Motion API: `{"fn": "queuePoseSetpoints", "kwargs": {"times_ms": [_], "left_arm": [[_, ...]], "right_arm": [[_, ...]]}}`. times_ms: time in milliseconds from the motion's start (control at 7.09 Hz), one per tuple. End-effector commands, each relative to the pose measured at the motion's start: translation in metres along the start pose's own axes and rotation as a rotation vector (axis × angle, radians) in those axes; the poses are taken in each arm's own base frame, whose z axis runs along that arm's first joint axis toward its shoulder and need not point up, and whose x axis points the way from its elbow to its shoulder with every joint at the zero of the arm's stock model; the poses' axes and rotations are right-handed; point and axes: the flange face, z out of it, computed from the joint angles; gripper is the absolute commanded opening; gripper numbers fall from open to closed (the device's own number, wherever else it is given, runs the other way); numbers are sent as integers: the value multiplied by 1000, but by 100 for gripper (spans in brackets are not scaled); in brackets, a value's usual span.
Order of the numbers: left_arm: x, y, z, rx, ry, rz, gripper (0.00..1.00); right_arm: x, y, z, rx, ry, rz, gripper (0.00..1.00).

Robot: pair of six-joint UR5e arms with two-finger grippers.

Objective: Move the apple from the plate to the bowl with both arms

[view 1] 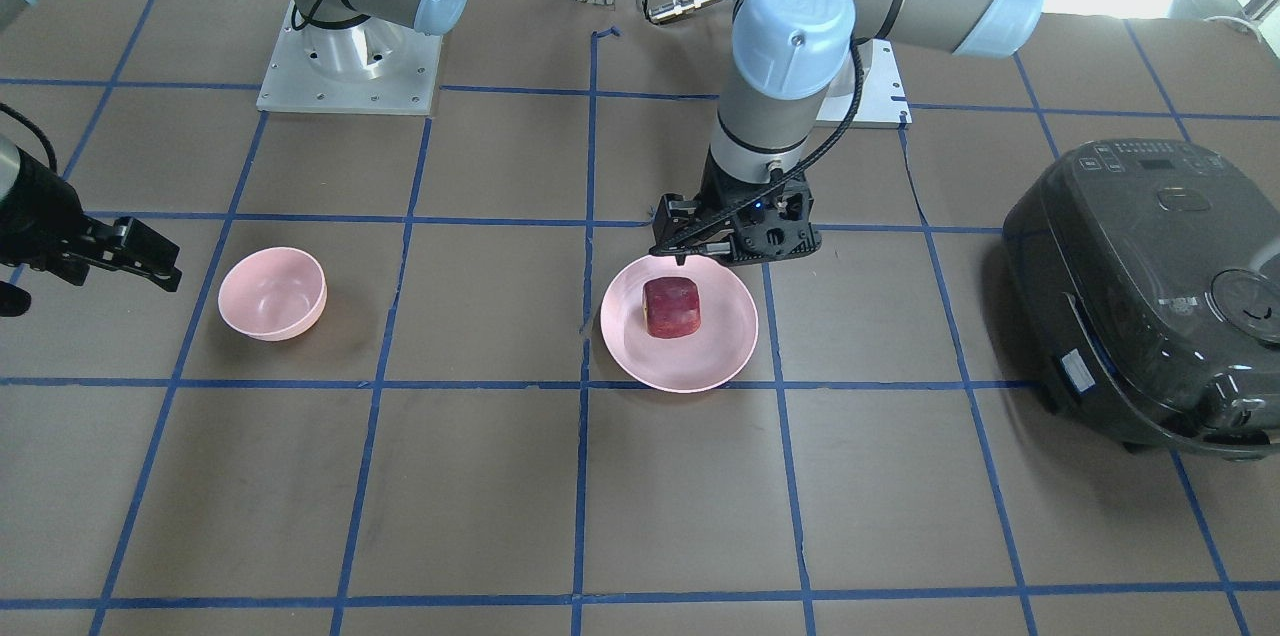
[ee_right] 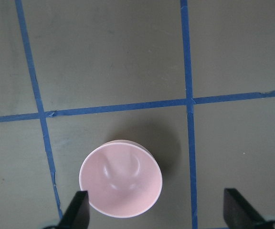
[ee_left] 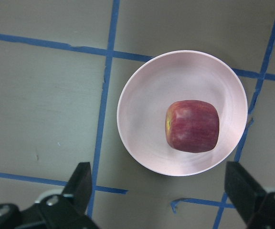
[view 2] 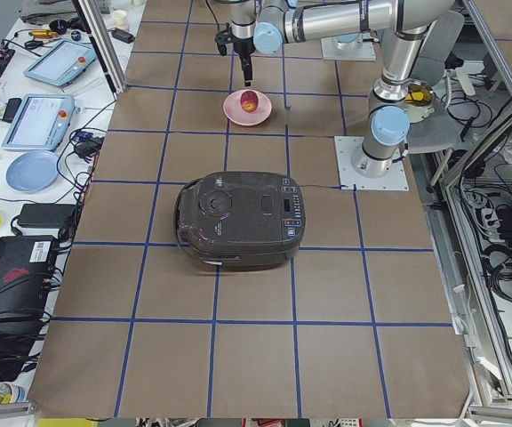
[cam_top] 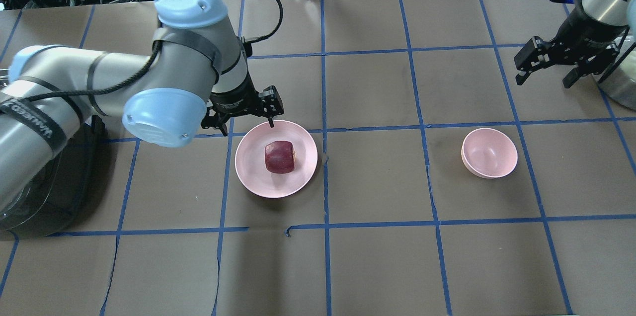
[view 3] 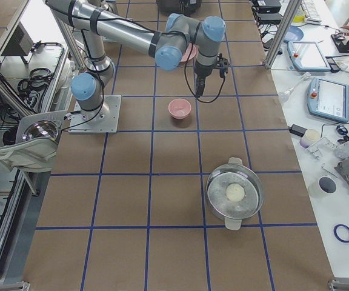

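Brown table (cam_top: 377, 256); apple (cam_top: 279, 157) on plate (cam_top: 248, 173), just beside left gripper (cam_top: 243, 116)

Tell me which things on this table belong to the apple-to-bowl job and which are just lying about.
Job in hand:
apple
pink plate
pink bowl
left pincer, open
right pincer, open

Lying about:
black rice cooker
steel pot
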Motion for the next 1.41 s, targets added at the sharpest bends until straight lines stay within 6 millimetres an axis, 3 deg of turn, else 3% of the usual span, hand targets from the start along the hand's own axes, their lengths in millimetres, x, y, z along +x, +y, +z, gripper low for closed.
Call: {"fn": "queuePoseSetpoints", "kwargs": {"times_ms": [0, 282, 564, 705, 846, 987, 1128, 1269], "left_arm": [[15, 0, 69, -40, -18, 18, 100], [23, -13, 101, -36, -15, 21, 100], [31, -15, 115, -55, 20, 26, 100], [32, -14, 120, -65, 16, 27, 100], [32, -15, 123, -65, 9, 31, 100], [32, -18, 120, -42, 12, 39, 85], [32, -18, 119, -40, 13, 48, 37], [32, -19, 116, -34, 16, 72, 12]], "right_arm": [[2, 21, 84, -60, -26, 3, 100], [-1, 42, 133, -82, -17, 5, 100], [-3, 50, 164, -78, -16, 6, 99], [-2, 50, 169, -80, -15, 2, 78], [-2, 49, 167, -77, -16, 3, 32], [-3, 49, 167, -76, -24, 20, 0], [-2, 46, 162, -62, -16, 40, 0], [-2, 42, 154, -44, -24, 45, 0]]}}
